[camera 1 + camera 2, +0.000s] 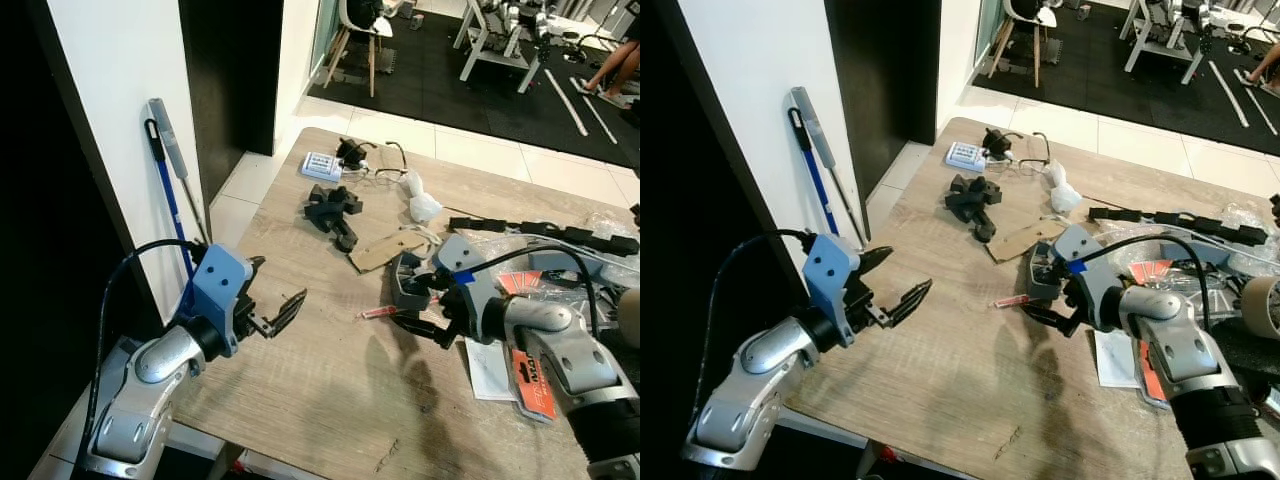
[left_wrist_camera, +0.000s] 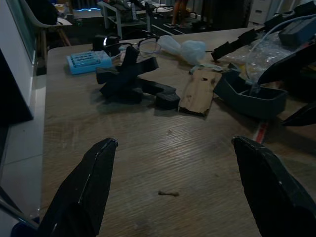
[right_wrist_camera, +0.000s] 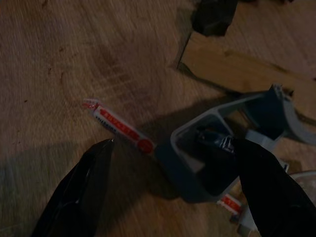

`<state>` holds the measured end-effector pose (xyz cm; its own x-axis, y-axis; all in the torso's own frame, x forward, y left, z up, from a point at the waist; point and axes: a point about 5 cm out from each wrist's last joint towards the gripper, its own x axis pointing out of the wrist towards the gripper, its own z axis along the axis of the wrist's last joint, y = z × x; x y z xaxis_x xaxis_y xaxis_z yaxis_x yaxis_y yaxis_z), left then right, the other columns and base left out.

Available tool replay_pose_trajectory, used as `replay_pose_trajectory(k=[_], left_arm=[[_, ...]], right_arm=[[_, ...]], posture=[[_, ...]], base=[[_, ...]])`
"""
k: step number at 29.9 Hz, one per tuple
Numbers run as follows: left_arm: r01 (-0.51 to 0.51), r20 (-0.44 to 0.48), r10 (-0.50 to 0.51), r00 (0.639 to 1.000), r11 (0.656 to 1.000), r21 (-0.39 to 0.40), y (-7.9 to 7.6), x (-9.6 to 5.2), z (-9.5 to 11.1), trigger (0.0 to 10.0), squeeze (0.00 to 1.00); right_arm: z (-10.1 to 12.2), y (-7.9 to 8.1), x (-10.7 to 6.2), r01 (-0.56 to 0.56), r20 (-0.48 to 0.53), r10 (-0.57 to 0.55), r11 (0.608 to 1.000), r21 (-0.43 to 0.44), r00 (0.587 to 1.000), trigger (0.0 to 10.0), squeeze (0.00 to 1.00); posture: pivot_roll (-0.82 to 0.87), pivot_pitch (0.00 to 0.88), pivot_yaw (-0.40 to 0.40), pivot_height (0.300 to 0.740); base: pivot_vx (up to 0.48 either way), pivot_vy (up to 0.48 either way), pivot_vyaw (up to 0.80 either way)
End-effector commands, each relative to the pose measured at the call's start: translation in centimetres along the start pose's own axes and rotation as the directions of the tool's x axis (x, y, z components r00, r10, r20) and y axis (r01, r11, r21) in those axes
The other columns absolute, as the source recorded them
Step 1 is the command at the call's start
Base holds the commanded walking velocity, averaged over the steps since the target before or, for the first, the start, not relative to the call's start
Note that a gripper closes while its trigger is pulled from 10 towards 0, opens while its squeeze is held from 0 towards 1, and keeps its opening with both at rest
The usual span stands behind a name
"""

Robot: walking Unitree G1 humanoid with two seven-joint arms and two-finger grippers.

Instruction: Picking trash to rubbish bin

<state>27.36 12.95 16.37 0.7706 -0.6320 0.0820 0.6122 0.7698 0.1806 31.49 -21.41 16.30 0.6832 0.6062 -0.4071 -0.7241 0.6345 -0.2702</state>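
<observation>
Right tool (image 1: 420,305) is hovering low over the middle of the wooden desk (image 1: 320,370), fingers spread wide and gripping nothing. In the right wrist view its 2 black fingers (image 3: 79,192) are straddling a red-and-white wrapper (image 3: 121,129) that is lying flat on the desk, one end just beside a grey plastic tray (image 3: 232,148). From the head view the wrapper (image 1: 381,312) is sitting between the tray (image 1: 408,285) and the bare desk centre, directly below the right tool. A piece of brown cardboard (image 1: 385,250) is lying just behind the tray, touching a black clamp-like part (image 1: 333,210). Further back, a small blue box (image 1: 321,165), glasses (image 1: 385,160) and a crumpled clear plastic bag (image 1: 420,200) are sitting near the far edge. Left tool (image 1: 280,312) is hanging over the desk's left edge, well apart from the wrapper, fingers wide open and empty; the left wrist view is showing both fingers (image 2: 81,192) spread with bare desk between them. Papers and a red-and-white packet (image 1: 535,385) are lying under the right forearm. A mop handle (image 1: 170,190) is leaning on the white wall left of the desk. Can't tell where the rubbish bin is.
</observation>
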Motion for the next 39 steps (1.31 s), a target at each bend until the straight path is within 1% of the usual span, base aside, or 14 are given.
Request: replay_pose_trajectory(k=[1, 7, 12, 13, 16, 17, 20, 21, 22, 28, 30, 39], left_arm=[[0.007, -0.014, -0.007, 1.000, 1.000, 0.005, -0.1, -0.1, -0.1, 10.0, 0.00], [0.013, -0.018, -0.013, 1.000, 1.000, 0.007, -0.1, -0.1, -0.1, 10.0, 0.00], [0.020, -0.022, -0.019, 1.000, 1.000, 0.003, -0.2, -0.1, -0.2, 10.0, 0.00], [0.033, -0.015, -0.034, 0.999, 0.999, -0.008, -0.4, -0.1, -0.1, 10.0, 0.00], [0.046, -0.007, -0.046, 0.999, 0.999, -0.017, -0.5, -0.1, 0.0, 10.0, 0.00], [0.087, 0.052, -0.083, 0.995, 0.994, -0.072, -0.9, -0.1, 0.7, 10.0, 0.00], [0.122, 0.090, -0.113, 0.989, 0.987, -0.101, -1.3, -0.1, 1.3, 10.0, 0.00], [0.122, 0.090, -0.113, 0.989, 0.987, -0.101, -1.3, -0.1, 1.3, 10.0, 0.00], [0.152, 0.099, -0.142, 0.985, 0.983, -0.104, -1.6, 0.0, 1.6, 10.0, 0.00], [0.178, 0.102, -0.168, 0.981, 0.979, -0.098, -2.0, 0.1, 1.8, 10.0, 0.00], [0.189, 0.098, -0.180, 0.979, 0.978, -0.087, -2.2, 0.2, 1.8, 10.0, 0.00], [0.192, 0.085, -0.185, 0.979, 0.978, -0.082, -2.2, 0.2, 1.8, 10.0, 0.00]], right_arm=[[0.3, -0.3, -0.4, 0.006, -0.009, -0.006, 1.000, -0.012, 1.000, 10.0, 0.00], [-0.2, -0.1, -0.4, -0.006, -0.029, 0.006, 1.000, -0.009, 1.000, 10.0, 0.00], [-1.0, 0.7, 0.0, -0.038, -0.042, 0.039, 0.999, 0.032, 0.998, 10.0, 0.00], [-1.4, 1.0, 0.1, -0.053, -0.054, 0.056, 0.998, 0.047, 0.997, 10.0, 0.00], [-1.6, 1.1, 0.1, -0.061, -0.059, 0.064, 0.997, 0.054, 0.996, 10.0, 0.00], [-1.8, 1.3, 0.2, -0.069, -0.063, 0.074, 0.995, 0.072, 0.995, 10.0, 0.00], [-2.1, 1.4, 0.3, -0.075, -0.071, 0.081, 0.994, 0.085, 0.994, 10.0, 0.00], [-2.1, 1.4, 0.3, -0.075, -0.071, 0.081, 0.994, 0.085, 0.994, 10.0, 0.00], [-2.5, 1.6, 0.3, -0.078, -0.085, 0.086, 0.993, 0.094, 0.993, 10.0, 0.00], [-3.3, 1.6, 0.4, -0.073, -0.112, 0.084, 0.992, 0.104, 0.990, 10.0, 0.00], [-3.7, 1.4, 0.5, -0.045, -0.125, 0.058, 0.994, 0.100, 0.990, 10.0, 0.00], [-3.7, 1.2, 0.6, -0.024, -0.119, 0.037, 0.994, 0.108, 0.992, 10.0, 0.00]], posture=[[-0.04, 0.110, -0.069, 0.740], [-0.04, 0.110, -0.068, 0.740], [-0.04, 0.114, -0.070, 0.740], [-0.04, 0.116, -0.070, 0.740], [-0.04, 0.116, -0.070, 0.740], [-0.04, 0.118, -0.069, 0.740], [-0.04, 0.118, -0.069, 0.740], [-0.04, 0.118, -0.069, 0.740], [-0.04, 0.118, -0.069, 0.740], [-0.04, 0.120, -0.068, 0.740], [-0.03, 0.124, -0.068, 0.740], [-0.03, 0.126, -0.064, 0.740]], base=[[0.000, 0.000, 0.00], [0.000, 0.000, 0.00], [0.000, 0.000, 0.00], [0.000, 0.000, 0.00], [0.000, 0.000, 0.00], [0.000, 0.000, 0.00], [0.000, 0.000, 0.00], [0.000, 0.000, 0.00], [0.000, 0.000, 0.00], [0.000, 0.000, 0.00], [0.000, 0.000, 0.00], [0.000, 0.000, 0.00]])
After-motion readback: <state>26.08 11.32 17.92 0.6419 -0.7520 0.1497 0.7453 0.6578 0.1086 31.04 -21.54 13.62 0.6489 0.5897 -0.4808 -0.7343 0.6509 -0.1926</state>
